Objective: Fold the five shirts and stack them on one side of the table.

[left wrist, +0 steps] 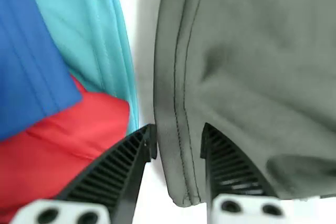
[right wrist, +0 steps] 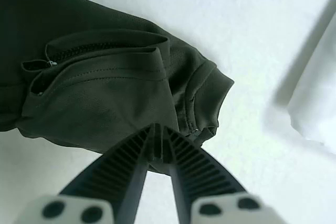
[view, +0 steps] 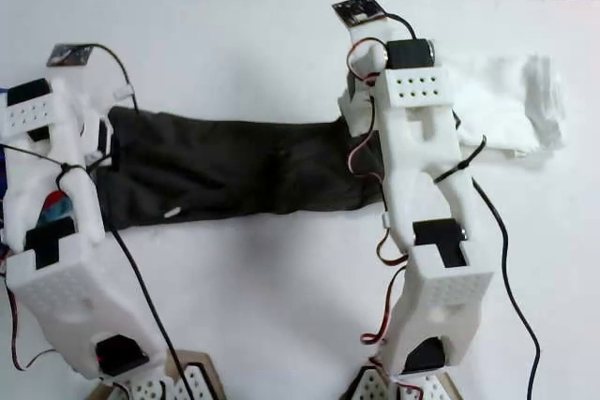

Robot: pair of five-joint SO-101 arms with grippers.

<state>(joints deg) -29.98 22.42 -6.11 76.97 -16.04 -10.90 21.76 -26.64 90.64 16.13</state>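
A dark olive shirt (view: 225,170) lies in a long band across the table between the two arms. My left gripper (view: 98,142) is at its left end. In the left wrist view my left gripper (left wrist: 177,140) is open at the stitched hem of the dark shirt (left wrist: 252,66). My right gripper (view: 352,119) is at the shirt's right end. In the right wrist view my right gripper (right wrist: 157,129) has its tips pressed together on the edge of the dark shirt (right wrist: 94,87), close to the zip collar.
A crumpled white shirt (view: 506,105) lies at the back right, just past the right arm, and shows as white cloth (right wrist: 320,103). Blue (left wrist: 26,51), teal (left wrist: 89,35) and red (left wrist: 63,140) shirts lie beside the dark shirt's left end, under the left arm (view: 52,205).
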